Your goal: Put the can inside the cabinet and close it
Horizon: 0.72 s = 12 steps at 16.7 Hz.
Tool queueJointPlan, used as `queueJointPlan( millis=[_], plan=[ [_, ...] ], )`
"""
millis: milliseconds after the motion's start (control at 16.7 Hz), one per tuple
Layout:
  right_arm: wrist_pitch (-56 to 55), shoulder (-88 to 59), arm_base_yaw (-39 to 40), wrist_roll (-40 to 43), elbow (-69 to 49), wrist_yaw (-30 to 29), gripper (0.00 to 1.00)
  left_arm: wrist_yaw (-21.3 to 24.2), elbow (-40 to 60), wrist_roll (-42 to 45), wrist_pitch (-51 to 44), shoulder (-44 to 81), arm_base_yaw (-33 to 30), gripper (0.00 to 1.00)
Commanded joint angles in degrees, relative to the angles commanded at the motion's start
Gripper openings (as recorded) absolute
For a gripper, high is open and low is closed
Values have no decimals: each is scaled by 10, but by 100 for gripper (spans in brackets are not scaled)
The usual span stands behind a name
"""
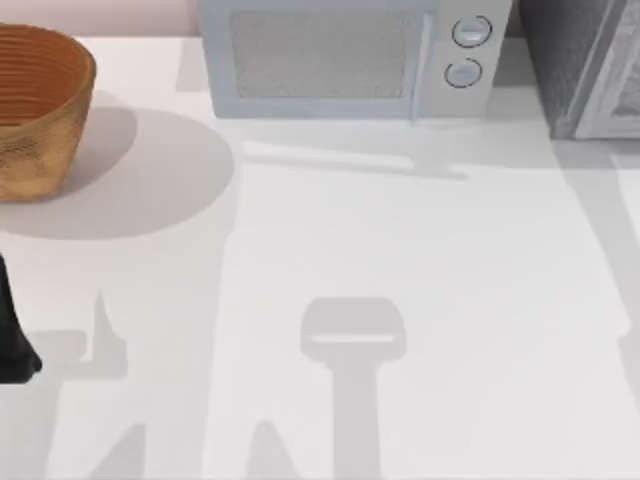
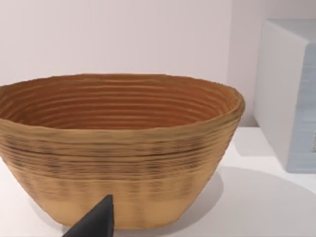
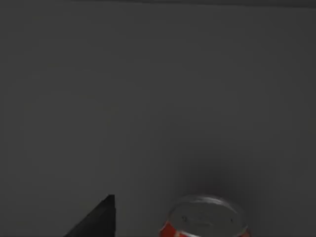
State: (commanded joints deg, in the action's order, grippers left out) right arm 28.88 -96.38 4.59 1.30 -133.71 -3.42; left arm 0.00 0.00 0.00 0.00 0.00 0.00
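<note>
In the right wrist view the can (image 3: 205, 219) stands upright on a dark grey surface, showing a silver lid and a red label edge. My right gripper (image 3: 143, 224) is open just beside it, and a gap separates its one visible dark fingertip (image 3: 101, 217) from the can. In the top view the cabinet (image 1: 590, 65) is at the back right corner, with a dark speckled side and a lighter framed panel. My left arm (image 1: 15, 340) is parked at the table's left edge, its open gripper facing the basket with one fingertip (image 2: 96, 222) showing.
A woven brown basket (image 1: 35, 105) stands at the back left, close in front of the left wrist camera (image 2: 118, 148). A light blue-grey microwave (image 1: 345, 55) with two round knobs stands at the back middle. White tabletop (image 1: 400, 260) lies in front of them.
</note>
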Motion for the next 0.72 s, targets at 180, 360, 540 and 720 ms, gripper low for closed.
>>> queueJointPlan(
  millis=[180,360,540,720],
  plan=[
    [-58,155,-7,9,185,17,100,0,0,0,0,0,0,100],
    [-118,326,-16,15,418,32,100,0,0,0,0,0,0,100],
    [-173,497,-24,16,675,41,100,0,0,0,0,0,0,100],
    [-218,654,-32,12,908,45,100,0,0,0,0,0,0,100]
  ],
)
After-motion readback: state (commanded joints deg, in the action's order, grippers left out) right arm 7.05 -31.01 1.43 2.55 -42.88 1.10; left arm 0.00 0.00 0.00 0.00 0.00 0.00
